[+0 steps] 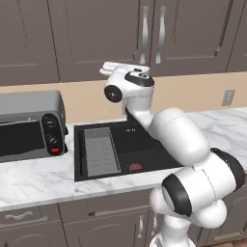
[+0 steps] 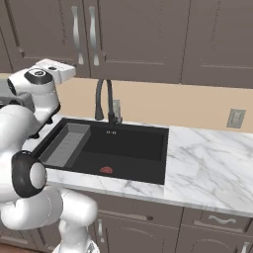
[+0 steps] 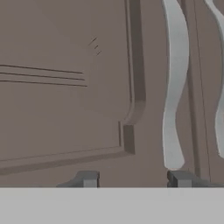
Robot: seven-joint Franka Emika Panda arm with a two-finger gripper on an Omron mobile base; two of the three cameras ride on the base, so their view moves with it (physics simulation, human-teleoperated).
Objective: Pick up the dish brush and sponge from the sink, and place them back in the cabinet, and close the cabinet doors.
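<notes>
Gripper: gripper point(image 3: 135, 179) up at the cabinet doors point(image 3: 87, 87), jaws parted, nothing between them.
Handle: silver bar handle point(image 3: 175, 87) just above one fingertip, long axis upright along the door.
Sink: sink point(image 1: 144, 144) well below; brush and sponge not to be made out.
</notes>
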